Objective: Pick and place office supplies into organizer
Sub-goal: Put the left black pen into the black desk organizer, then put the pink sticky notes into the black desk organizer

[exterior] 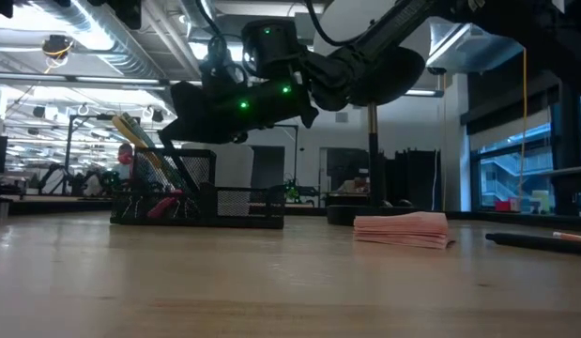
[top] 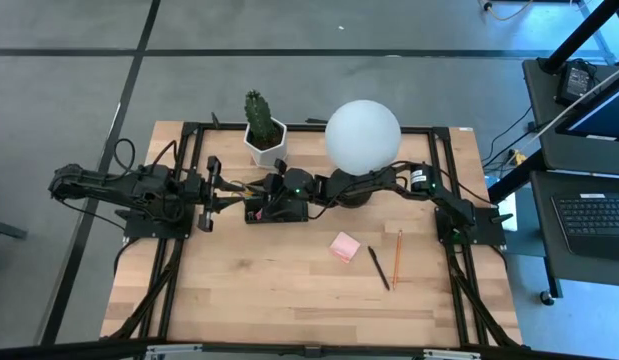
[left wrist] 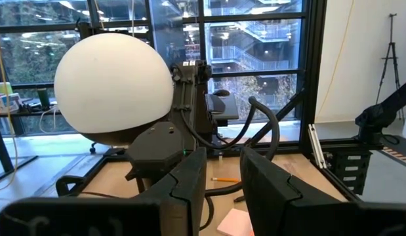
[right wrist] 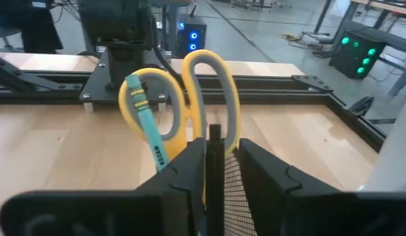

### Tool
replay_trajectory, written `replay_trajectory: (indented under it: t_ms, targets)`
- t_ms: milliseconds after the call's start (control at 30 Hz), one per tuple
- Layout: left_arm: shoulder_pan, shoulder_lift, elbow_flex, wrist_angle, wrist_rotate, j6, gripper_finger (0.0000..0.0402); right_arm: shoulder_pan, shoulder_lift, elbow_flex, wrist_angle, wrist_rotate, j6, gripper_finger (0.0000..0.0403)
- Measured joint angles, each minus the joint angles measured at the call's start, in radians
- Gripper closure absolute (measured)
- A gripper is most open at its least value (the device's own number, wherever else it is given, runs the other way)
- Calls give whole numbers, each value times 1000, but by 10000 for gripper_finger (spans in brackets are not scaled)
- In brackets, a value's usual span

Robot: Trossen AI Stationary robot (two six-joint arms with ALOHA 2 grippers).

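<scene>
The black mesh organizer (top: 257,212) (exterior: 201,199) stands left of the table's middle. Yellow-handled scissors (right wrist: 189,98) and a green pen (right wrist: 147,128) stand upright in it, handles up. My right gripper (right wrist: 222,167) (top: 255,196) hovers over the organizer's left part, almost level, fingers apart, with a thin black upright piece (right wrist: 214,147) in the gap. My left gripper (left wrist: 223,187) (top: 221,192) waits just left of the organizer, open, holding nothing. A pink sticky-note pad (top: 344,246), a black pen (top: 378,268) and an orange pencil (top: 398,258) lie flat on the table. My right gripper's fingers stand on either side of the thin black upright piece (right wrist: 214,157) at the organizer. I cannot tell whether either finger touches it. My left gripper touches nothing.
A white globe lamp (top: 362,137) stands behind the right arm, and a cactus in a white pot (top: 261,130) sits at the far edge. Black frame rails (top: 194,160) run along the table's sides. Bare wood lies toward the near edge.
</scene>
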Motion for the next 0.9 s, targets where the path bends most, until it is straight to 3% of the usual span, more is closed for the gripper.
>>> replay_trajectory:
  t_ms: [167, 333, 667, 900]
  targets:
    - [0, 0, 0, -11, 0, 0, 313, 19, -58, 0, -72, -55, -7, 267]
    - [0, 0, 0, -28, 0, 0, 313, 52, -167, 0, -339, -57, 4, 221]
    - [0, 1, 0, -59, 0, 0, 313, 195, -369, 1, -1154, -55, 340, 189]
    - [0, 2, 0, -84, 0, 0, 313, 364, -394, 0, -1451, 52, 624, 190]
